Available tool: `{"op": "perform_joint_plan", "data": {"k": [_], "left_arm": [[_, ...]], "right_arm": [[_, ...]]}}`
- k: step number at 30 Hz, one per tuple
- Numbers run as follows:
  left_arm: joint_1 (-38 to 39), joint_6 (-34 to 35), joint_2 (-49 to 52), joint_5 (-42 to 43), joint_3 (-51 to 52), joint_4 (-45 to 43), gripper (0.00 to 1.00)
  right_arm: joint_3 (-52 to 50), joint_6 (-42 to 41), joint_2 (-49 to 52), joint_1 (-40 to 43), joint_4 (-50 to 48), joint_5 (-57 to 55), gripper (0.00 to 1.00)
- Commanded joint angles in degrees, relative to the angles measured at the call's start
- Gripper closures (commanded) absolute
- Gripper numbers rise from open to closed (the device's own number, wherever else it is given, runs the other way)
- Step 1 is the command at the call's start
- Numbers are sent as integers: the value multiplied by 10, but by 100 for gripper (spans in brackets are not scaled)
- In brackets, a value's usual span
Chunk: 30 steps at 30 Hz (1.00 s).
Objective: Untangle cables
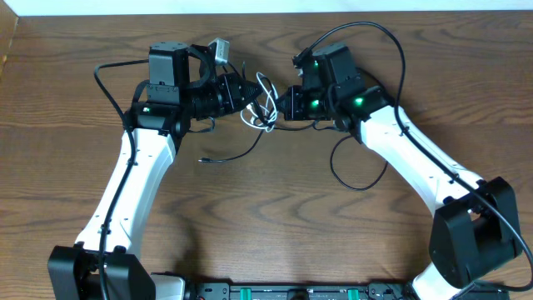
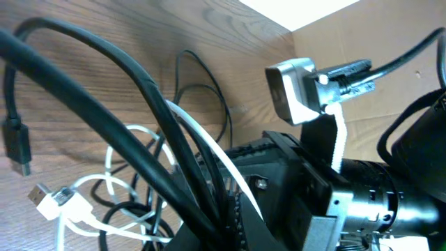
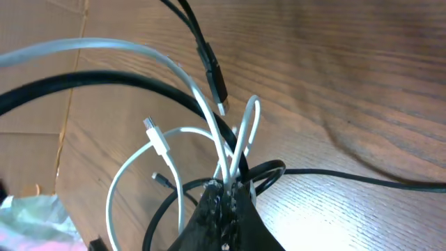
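The cables (image 1: 263, 103) are a tangle of thin black cords and one white cord, held well above the table between my two grippers. My left gripper (image 1: 248, 93) is shut on several black cords and the white one (image 2: 221, 202). A white plug (image 2: 50, 202) and a black plug (image 2: 17, 143) hang loose beside it. My right gripper (image 1: 281, 103) is shut on the white cord's loops (image 3: 228, 183), with black cord looped around its tips. A white plug (image 3: 155, 137) and a black plug (image 3: 216, 82) hang free above the table.
One black cord trails down-left on the wooden table (image 1: 275, 233) to a plug (image 1: 203, 159). Another black loop (image 1: 358, 179) lies below the right arm. A small silver box (image 2: 298, 90) with a black wire sits close to the grippers. A cardboard wall (image 2: 390, 35) stands behind.
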<state>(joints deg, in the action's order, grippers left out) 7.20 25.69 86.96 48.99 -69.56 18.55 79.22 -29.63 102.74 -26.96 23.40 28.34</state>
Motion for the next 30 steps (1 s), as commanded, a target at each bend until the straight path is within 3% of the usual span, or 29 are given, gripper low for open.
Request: {"op": "perform_joint_plan", "data": {"k": [1,15,22,25,30], "left_arm": [[0,-5,-1,-35,-3,8,93],[0,-5,-1,-56,-3,20,93],[0,-1,-1,-56,-3,16,92],[0,-1,-1,-56,-3,15,92],[0,-15,-1,-42,-3,13,93]], "right_arm": [[3,24,-1,25,19,25,99],[3,150,-30,253,183,58,99],[3,181,-30,281,181,126,99],[3,223,-30,267,172,167,88],[3,280,-30,223,142,238,56]]}}
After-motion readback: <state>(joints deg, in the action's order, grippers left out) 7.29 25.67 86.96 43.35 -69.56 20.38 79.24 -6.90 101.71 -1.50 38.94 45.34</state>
